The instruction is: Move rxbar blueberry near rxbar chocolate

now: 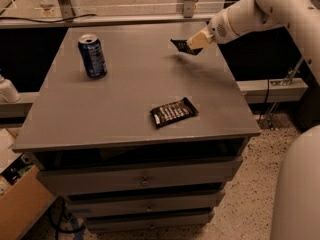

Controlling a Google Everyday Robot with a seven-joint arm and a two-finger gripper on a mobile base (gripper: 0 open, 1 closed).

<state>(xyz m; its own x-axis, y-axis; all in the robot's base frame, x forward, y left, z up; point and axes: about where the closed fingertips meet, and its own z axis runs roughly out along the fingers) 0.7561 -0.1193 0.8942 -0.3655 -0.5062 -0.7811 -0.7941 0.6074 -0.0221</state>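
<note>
The rxbar chocolate [173, 112], a black wrapper with white lettering, lies flat on the grey table [130, 99] near its front right. My gripper [191, 44] hangs over the table's back right. It is shut on the rxbar blueberry [180, 45], a small dark bar that sticks out to the left of the fingers. The bar is held a little above the tabletop, with its shadow below it. It is well behind the chocolate bar and apart from it.
A blue soda can [92, 56] stands upright at the table's back left. The table has drawers below its front edge. A cardboard box [20, 204] sits on the floor at the lower left. The robot's white body [300, 189] is at the lower right.
</note>
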